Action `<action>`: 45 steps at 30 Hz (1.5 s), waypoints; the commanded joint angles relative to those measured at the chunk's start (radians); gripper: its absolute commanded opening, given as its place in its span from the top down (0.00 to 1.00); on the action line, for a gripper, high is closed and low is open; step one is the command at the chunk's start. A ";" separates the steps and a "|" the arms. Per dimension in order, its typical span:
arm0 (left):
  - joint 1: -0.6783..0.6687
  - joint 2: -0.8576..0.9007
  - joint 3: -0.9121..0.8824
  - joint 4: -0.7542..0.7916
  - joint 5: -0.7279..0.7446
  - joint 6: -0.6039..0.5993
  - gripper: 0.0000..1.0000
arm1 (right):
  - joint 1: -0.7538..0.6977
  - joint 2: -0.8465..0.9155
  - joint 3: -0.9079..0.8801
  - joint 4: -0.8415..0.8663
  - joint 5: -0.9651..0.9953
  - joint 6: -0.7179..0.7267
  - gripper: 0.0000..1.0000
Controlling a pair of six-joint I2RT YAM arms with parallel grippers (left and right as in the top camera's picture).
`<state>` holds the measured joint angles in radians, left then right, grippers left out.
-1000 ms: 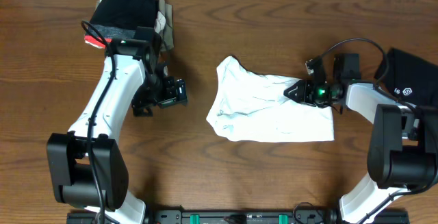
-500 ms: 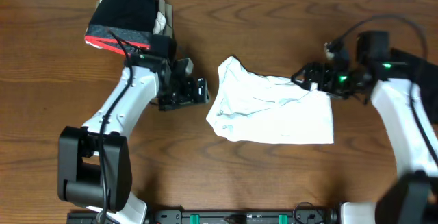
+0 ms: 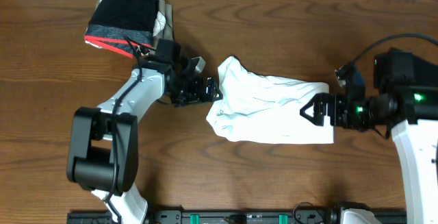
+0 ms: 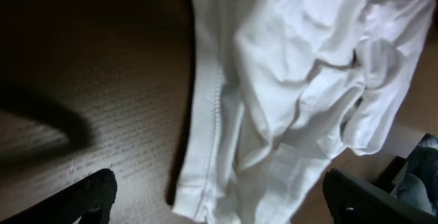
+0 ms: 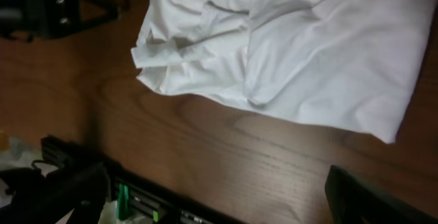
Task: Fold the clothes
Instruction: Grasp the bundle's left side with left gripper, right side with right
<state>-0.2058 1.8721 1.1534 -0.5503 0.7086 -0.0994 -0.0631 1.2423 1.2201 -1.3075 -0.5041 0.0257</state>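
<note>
On the table (image 3: 287, 32), white shirt (image 3: 270, 111) lengthwise left-right; left pincer (image 3: 213, 90), right pincer (image 3: 306, 109) both agape.

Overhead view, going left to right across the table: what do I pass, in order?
dark clothes pile → left gripper → white shirt → right gripper, at the shirt's right edge.

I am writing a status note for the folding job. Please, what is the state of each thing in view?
white shirt: lying on the table, roughly folded, wrinkled, not held.
left gripper: open, at the shirt's left edge.
right gripper: open, over the shirt's right end.
dark clothes pile: heaped at the far left, untouched.
</note>
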 commanded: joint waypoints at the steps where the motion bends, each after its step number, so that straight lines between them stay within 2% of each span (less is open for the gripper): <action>1: 0.000 0.055 0.002 0.004 0.042 0.022 0.02 | -0.007 -0.061 0.000 -0.019 0.000 -0.032 0.01; 5: -0.001 0.087 0.002 0.014 0.106 0.051 0.02 | -0.007 -0.121 0.000 -0.024 0.000 -0.031 0.01; 11: -0.007 0.115 0.002 0.026 0.114 0.051 0.02 | -0.007 -0.171 0.000 -0.044 0.000 -0.031 0.01; 30: -0.172 0.262 0.002 0.096 0.148 -0.003 0.03 | -0.007 -0.171 -0.007 -0.058 0.011 -0.050 0.01; 36: -0.178 0.281 0.002 0.100 0.148 -0.003 0.26 | -0.007 -0.171 -0.016 -0.043 0.033 -0.068 0.01; 41: -0.178 0.281 0.002 0.109 0.148 -0.003 0.53 | -0.007 -0.171 -0.064 -0.014 0.033 -0.068 0.01; 44: -0.178 0.281 0.002 0.112 0.148 -0.005 0.88 | -0.007 -0.171 -0.114 0.021 0.033 -0.064 0.01; 45: -0.178 0.281 0.002 0.112 0.147 -0.012 0.92 | -0.007 -0.171 -0.135 0.037 0.032 -0.063 0.01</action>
<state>-0.3771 2.1071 1.1843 -0.4332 0.9501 -0.1081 -0.0631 1.0752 1.1286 -1.2884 -0.4740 -0.0231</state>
